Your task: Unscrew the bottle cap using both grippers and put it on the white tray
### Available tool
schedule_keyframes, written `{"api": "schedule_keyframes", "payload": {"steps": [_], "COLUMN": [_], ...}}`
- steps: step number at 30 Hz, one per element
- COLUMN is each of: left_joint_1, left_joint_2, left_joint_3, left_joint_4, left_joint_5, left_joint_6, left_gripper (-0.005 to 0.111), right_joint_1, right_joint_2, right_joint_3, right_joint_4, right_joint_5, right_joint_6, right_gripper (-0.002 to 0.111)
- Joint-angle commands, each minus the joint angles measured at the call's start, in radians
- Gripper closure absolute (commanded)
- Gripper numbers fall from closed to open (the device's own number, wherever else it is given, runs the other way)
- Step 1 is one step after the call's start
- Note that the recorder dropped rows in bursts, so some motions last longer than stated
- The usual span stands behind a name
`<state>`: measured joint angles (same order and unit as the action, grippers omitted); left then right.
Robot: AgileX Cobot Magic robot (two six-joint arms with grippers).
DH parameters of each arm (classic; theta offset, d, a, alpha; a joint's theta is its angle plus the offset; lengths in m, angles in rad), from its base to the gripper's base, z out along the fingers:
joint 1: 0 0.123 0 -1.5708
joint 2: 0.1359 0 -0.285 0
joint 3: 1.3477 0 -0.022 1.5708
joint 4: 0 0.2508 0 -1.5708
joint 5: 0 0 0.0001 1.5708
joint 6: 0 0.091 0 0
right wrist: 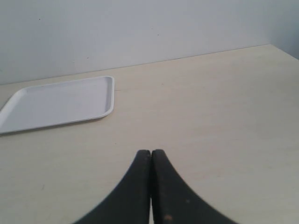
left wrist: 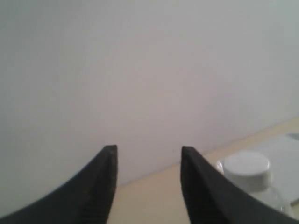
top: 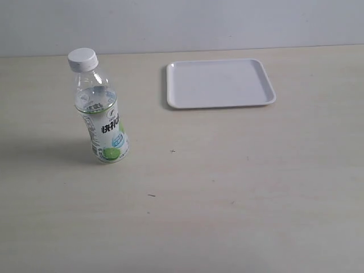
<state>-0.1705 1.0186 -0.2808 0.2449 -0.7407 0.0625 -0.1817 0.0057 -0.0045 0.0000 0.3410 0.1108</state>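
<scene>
The clear bottle (top: 102, 116) with its white-and-green label stands upright on the left of the table, and the white bottle cap (top: 82, 59) is still on its neck. The white tray (top: 219, 83) lies flat at the back, right of the bottle, with nothing on it. Neither gripper shows in the exterior view. In the left wrist view my left gripper (left wrist: 148, 150) is open and holds nothing; the bottle cap (left wrist: 246, 168) sits just past one finger. In the right wrist view my right gripper (right wrist: 151, 153) is shut on nothing above bare table, with the white tray (right wrist: 60, 102) further off.
The table (top: 239, 182) is pale wood with a few small dark specks. A plain light wall (top: 182, 23) rises behind its far edge. The table's right edge (right wrist: 285, 51) shows in the right wrist view.
</scene>
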Motion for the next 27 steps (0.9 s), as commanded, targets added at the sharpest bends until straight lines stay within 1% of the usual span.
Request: {"api": "schedule_keyframes", "payload": {"steps": [1,3,5,9,13,17,19,22,23,27], "left_joint_1": [0.002,0.002,0.002,0.002,0.002,0.002,0.002,0.002,0.002,0.002], "left_joint_2": [0.238,0.352,0.383,0.391,0.391,0.391,0.391,0.391,0.391,0.391], "left_joint_3": [-0.004,-0.004,-0.004,-0.002,0.012,0.013,0.013,0.013,0.013,0.013], "left_joint_4": [0.001,-0.001,-0.001,0.019,0.078,0.230,0.303,0.329,0.326,0.277], "left_joint_5": [-0.108,-0.213,-0.236,-0.229,-0.196,-0.189,-0.191,-0.187,-0.183,-0.180], "left_joint_6": [0.034,0.042,0.042,0.028,-0.102,-0.175,-0.177,-0.175,-0.175,-0.180], "left_gripper": [0.041,0.032,0.031,0.031,0.031,0.031,0.031,0.030,0.028,0.015], "right_joint_1": [-0.005,-0.005,-0.005,-0.005,-0.005,-0.005,-0.005,-0.005,-0.005,-0.005], "right_joint_2": [-0.006,-0.006,-0.006,-0.006,-0.006,-0.006,-0.006,-0.006,-0.006,-0.006], "right_joint_3": [0.005,0.005,0.005,0.005,0.005,0.005,0.005,0.005,0.005,0.005], "right_joint_4": [0.000,0.000,0.000,0.000,0.000,0.000,0.000,0.000,0.000,0.000], "right_joint_5": [-0.007,-0.007,-0.007,-0.007,-0.007,-0.007,-0.007,-0.007,-0.007,-0.007], "right_joint_6": [-0.001,-0.001,-0.001,-0.001,-0.001,-0.001,-0.001,-0.001,-0.001,-0.001], "right_gripper": [0.108,0.108,0.108,0.108,0.108,0.108,0.108,0.108,0.108,0.108]}}
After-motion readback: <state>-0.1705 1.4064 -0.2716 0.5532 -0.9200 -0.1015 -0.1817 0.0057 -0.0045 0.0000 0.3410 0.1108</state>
